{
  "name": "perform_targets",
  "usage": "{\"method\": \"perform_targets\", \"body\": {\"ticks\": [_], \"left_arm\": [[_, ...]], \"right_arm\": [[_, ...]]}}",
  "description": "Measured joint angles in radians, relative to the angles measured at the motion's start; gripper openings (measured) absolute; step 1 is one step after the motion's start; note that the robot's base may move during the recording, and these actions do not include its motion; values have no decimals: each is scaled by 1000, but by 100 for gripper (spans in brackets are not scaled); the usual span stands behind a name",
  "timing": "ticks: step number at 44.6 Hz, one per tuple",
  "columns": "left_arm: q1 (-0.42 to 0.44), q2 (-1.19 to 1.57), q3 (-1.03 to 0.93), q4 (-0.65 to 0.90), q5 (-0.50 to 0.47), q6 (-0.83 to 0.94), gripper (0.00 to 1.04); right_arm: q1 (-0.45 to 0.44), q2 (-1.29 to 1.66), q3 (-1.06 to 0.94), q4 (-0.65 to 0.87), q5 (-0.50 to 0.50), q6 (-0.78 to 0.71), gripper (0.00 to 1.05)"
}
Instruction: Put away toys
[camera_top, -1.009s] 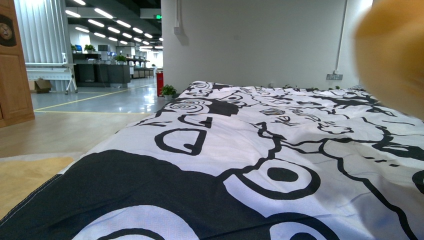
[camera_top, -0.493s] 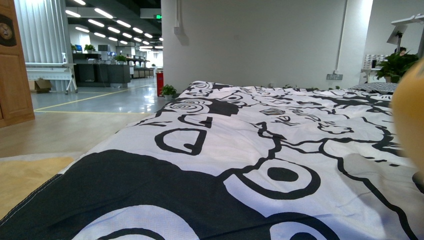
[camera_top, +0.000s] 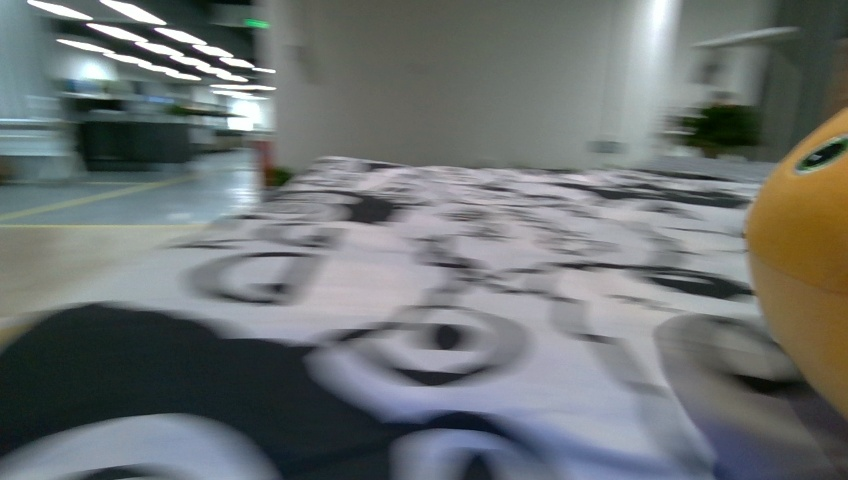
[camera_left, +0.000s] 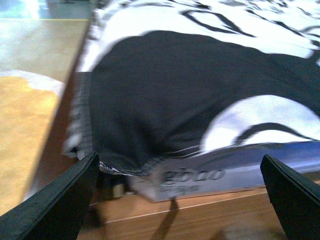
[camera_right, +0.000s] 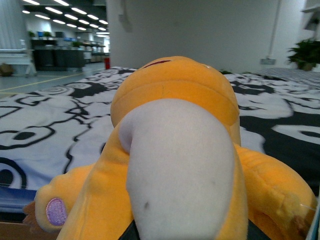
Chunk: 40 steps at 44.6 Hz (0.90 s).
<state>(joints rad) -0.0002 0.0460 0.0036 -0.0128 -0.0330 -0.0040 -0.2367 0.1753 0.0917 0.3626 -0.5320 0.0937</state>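
The left hand (camera_left: 178, 159) is spread wide with nothing in it, just off the near corner of the black-and-white cover (camera_left: 165, 100). The big orange plush animal (camera_top: 808, 260) is at the right side of that cover, close in front of the right arm. Its body points away across the cover. The right hand is under it, and grips it. I think the right arm is much nearer.

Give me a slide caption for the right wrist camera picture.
Orange-yellow plush toy with a pale belly fills the frame, black-and-white patterned bedspread behind it.
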Motion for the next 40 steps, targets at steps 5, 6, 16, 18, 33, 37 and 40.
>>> {"method": "perform_targets", "body": {"ticks": [5, 6, 16, 18, 33, 37, 40], "left_arm": [[0, 6, 0, 0, 5, 0, 99], [0, 5, 0, 0, 5, 0, 99], [5, 4, 0, 0, -58, 0, 99], [6, 4, 0, 0, -73, 0, 99], [6, 6, 0, -1, -80, 0, 99], [6, 6, 0, -1, -80, 0, 99], [6, 6, 0, -1, -80, 0, 99]], "right_arm": [[0, 0, 0, 0, 5, 0, 10], [0, 0, 0, 0, 5, 0, 10], [0, 0, 0, 0, -3, 0, 10], [0, 0, 0, 0, -2, 0, 10], [0, -1, 0, 1, -3, 0, 10], [0, 1, 0, 1, 0, 0, 10], [0, 0, 0, 1, -2, 0, 10]]}}
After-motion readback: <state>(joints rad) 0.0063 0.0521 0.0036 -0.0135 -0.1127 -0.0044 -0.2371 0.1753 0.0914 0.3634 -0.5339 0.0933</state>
